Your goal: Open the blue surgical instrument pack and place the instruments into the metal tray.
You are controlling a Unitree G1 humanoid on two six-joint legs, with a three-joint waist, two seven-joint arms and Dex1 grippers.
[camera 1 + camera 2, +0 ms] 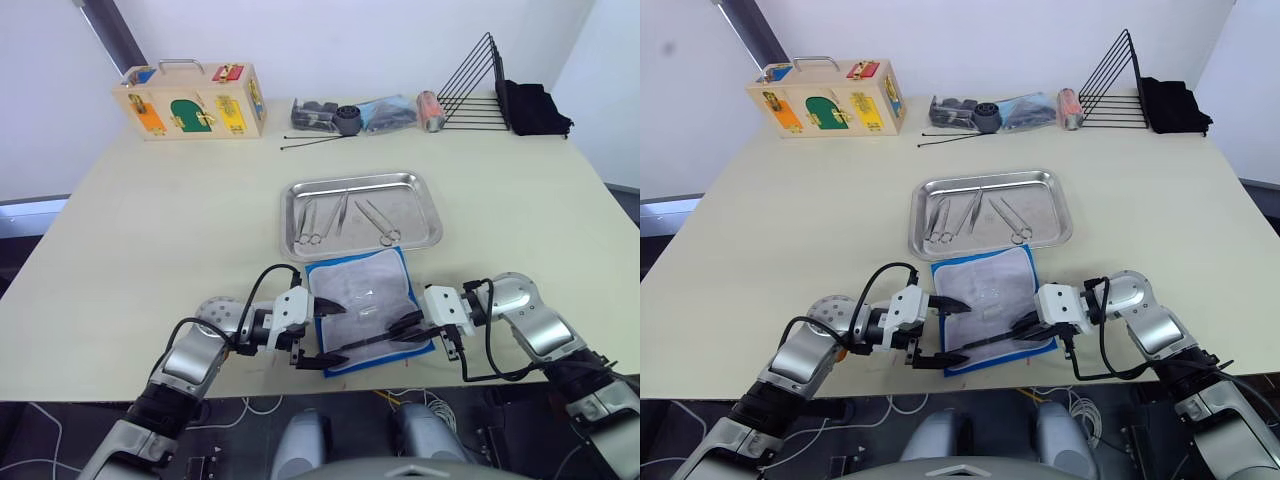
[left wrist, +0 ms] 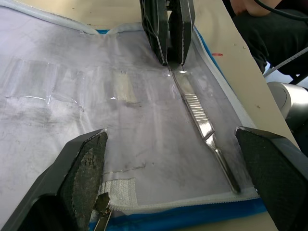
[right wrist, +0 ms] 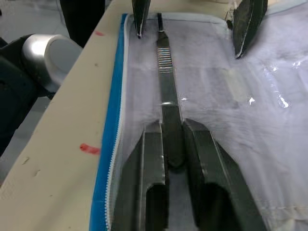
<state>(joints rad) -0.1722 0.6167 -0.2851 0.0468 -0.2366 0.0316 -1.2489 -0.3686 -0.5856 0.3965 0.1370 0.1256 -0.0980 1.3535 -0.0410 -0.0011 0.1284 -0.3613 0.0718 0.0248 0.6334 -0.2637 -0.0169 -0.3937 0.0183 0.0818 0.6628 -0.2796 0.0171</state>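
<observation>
The blue surgical instrument pack (image 1: 365,285) lies open near the table's front edge, pale grey lining up. Just behind it sits the metal tray (image 1: 408,203), holding three slim metal instruments (image 1: 345,215). A silver scalpel handle (image 2: 202,120) stretches along the lining by the pack's near edge. My right gripper (image 3: 171,125) is shut on one end of it. My left gripper (image 2: 171,134) stands open over the pack's near left part, its fingertips (image 3: 142,17) on either side of the scalpel handle's free end.
Along the far edge stand a wooden box with coloured latches (image 1: 190,100), a bluish bag of dark parts (image 1: 385,112), a red can (image 1: 428,108), a black wire rack (image 1: 475,90) and black cloth (image 1: 535,108). Two thin black rods (image 1: 315,145) lie behind the tray.
</observation>
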